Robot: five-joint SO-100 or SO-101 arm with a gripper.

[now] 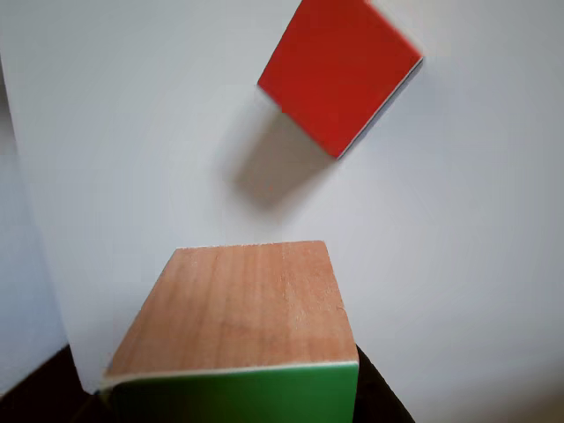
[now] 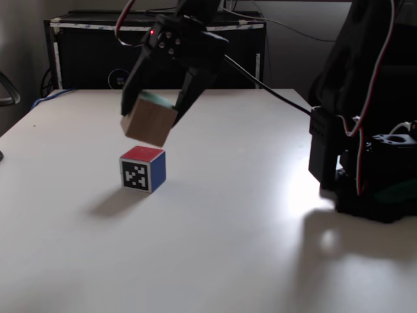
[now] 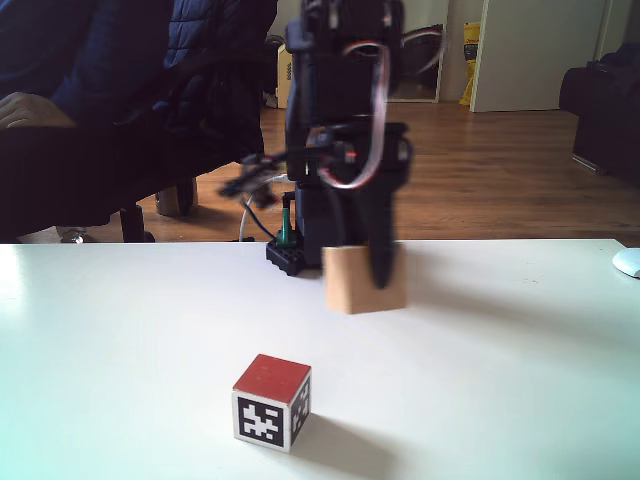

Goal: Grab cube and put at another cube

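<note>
Aloft above the white table (image 2: 247, 248), the cube (image 2: 149, 120) hangs pinched between the two fingers of the gripper (image 2: 156, 107), tilted, with a wood-grain face turned toward us in a fixed view and a strip of green showing at its top edge. Lower in the picture and clear of it, we see another cube (image 2: 143, 168) sitting on the table, red face up, a black-and-white patterned face toward the camera and a navy face on its right side in that view.

From the opposite side, in a fixed view, we see the held cube (image 3: 356, 280) as a plain wooden block with one dark finger (image 3: 381, 250) crossing its front; the red-topped cube (image 3: 272, 402) rests nearer the camera and a little to the left, well apart from it.

Looking down from the other view, we find the wood-grain face of the held cube (image 1: 236, 308) large in the foreground, its green face along the bottom edge, and the red face (image 1: 339, 70) on the table beyond, its shadow falling to the lower left.
</note>
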